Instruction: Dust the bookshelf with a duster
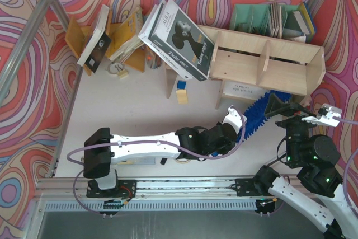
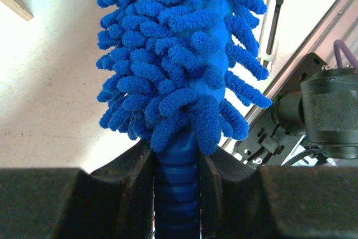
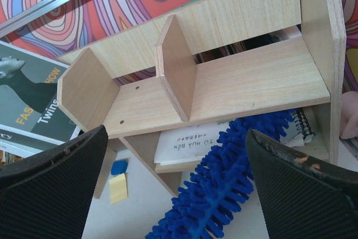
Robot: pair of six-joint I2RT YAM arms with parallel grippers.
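The pale plywood bookshelf [image 1: 263,62] stands at the back right, and the right wrist view shows its open compartments [image 3: 240,82] from close by. The blue fluffy duster [image 1: 258,113] lies slanted, its head reaching into the shelf's lower tier [image 3: 235,177]. My left gripper [image 1: 238,124] is shut on the duster's dark blue ribbed handle [image 2: 176,194], with the bristles [image 2: 184,54] stretching away from it. My right gripper [image 1: 288,107] hangs open in front of the shelf, just above the duster head. Nothing is between its fingers [image 3: 176,135].
A large leaning book [image 1: 179,37] rests against the shelf's left end. The green slotted organizer [image 1: 268,20] stands behind the shelf, and the orange wooden rack [image 1: 128,32] with books is at the back left. Small yellow and blue blocks [image 3: 118,180] lie on the table in front of the shelf, and a white booklet [image 3: 190,138] lies in its lower tier.
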